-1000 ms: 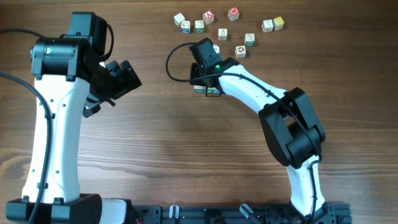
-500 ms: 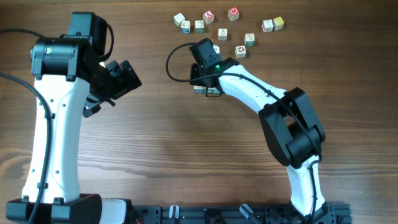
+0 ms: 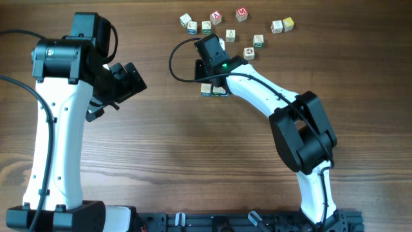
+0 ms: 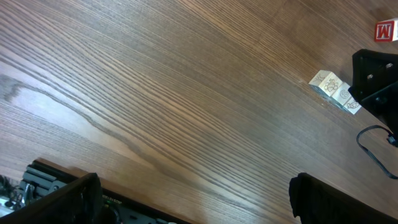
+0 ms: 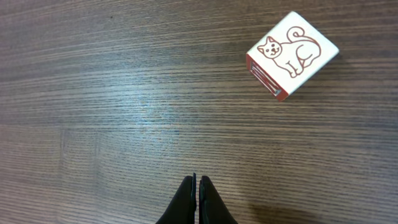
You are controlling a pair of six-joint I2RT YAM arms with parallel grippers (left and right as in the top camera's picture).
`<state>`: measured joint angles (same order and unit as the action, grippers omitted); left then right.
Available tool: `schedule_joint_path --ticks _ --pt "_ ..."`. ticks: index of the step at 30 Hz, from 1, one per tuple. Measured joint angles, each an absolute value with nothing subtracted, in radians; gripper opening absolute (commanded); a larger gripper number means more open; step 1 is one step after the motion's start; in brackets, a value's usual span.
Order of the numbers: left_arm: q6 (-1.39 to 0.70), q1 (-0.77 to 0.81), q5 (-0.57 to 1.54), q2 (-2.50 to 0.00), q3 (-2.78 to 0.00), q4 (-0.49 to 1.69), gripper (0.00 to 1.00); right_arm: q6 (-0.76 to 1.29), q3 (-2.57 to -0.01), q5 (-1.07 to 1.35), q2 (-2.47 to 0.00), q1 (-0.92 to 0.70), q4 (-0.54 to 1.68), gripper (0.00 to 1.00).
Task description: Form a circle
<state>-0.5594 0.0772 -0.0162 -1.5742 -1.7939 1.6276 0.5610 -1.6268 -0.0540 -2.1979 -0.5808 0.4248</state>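
Note:
Several small white picture cubes lie scattered at the far side of the table, among them a red-topped cube and a green-marked cube. A short row of cubes lies nearer, beside the right arm; the left wrist view shows this row too. My right gripper hovers between the row and the scatter. Its fingertips are shut on nothing, with a cat-picture cube lying apart, ahead and to the right. My left gripper is at the left, wide open and empty over bare wood.
The right arm's black cable loops out left of its wrist. A red lettered cube shows at the left wrist view's top right corner. A black rail runs along the table's near edge.
The right wrist has shifted slightly toward the far side, uncovering more of the short row of cubes. The left arm has not moved.

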Motion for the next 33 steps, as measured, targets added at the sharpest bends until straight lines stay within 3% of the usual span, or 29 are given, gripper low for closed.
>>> schedule_joint_path --ticks 11,33 --pt "-0.559 0.077 -0.016 -1.574 -1.794 1.628 1.00 0.440 -1.664 -0.041 -2.124 -0.688 0.542 0.04" --pt "-0.559 0.077 -0.016 -1.574 -1.794 1.628 1.00 0.508 -1.608 0.007 -2.124 -0.699 0.688 0.05"
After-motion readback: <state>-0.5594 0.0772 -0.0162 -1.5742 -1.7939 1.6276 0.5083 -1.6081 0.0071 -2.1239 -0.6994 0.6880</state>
